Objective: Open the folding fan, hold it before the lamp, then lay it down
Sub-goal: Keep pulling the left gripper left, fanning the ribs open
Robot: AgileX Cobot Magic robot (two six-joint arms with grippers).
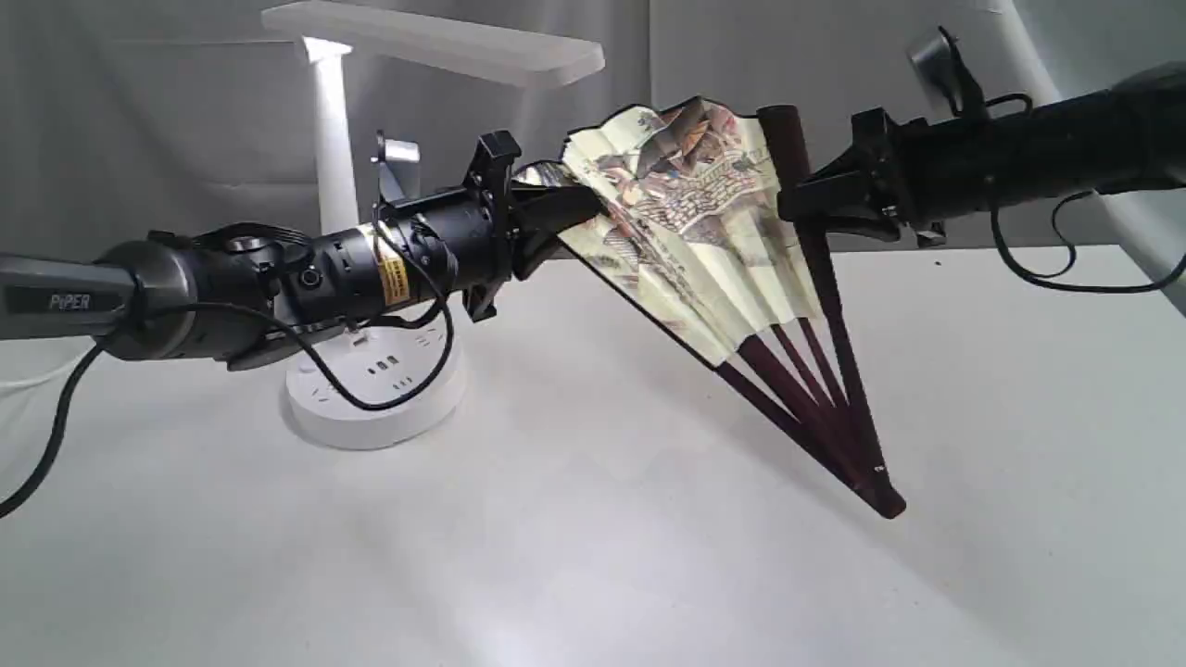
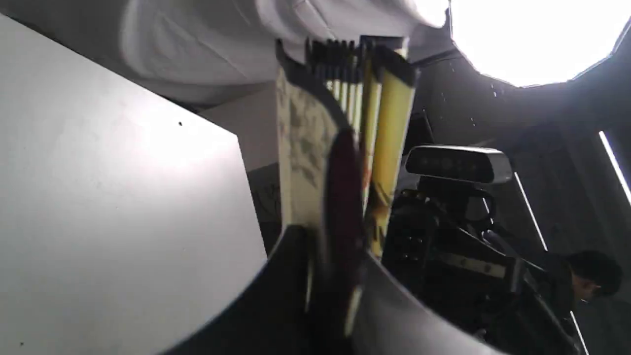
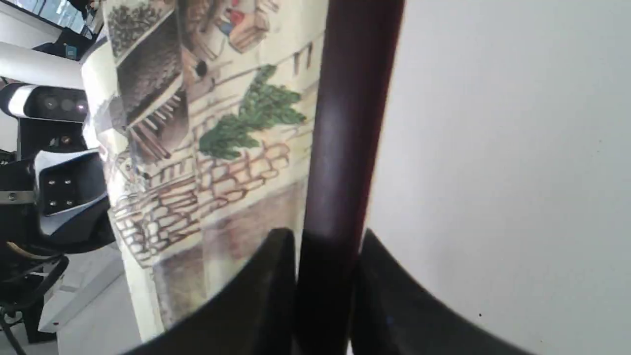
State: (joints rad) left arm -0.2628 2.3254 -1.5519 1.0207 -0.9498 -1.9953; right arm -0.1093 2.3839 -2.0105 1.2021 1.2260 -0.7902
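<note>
Jaws on each side clamp the folding fan [image 1: 695, 213]; left arm [image 1: 232, 278] crosses the lamp [image 1: 334, 139].

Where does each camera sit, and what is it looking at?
Exterior view: off the arms, facing the table, lamp and part-open folding fan; both arms show, left gripper and right gripper each shut on a guard.
Left wrist view: on the left arm, looking past its fingers at the fan's pleat edges.
Right wrist view: on the right arm, looking past its fingers at the painted paper.
Shared: all see the fan; each wrist view shows the other arm.
</note>
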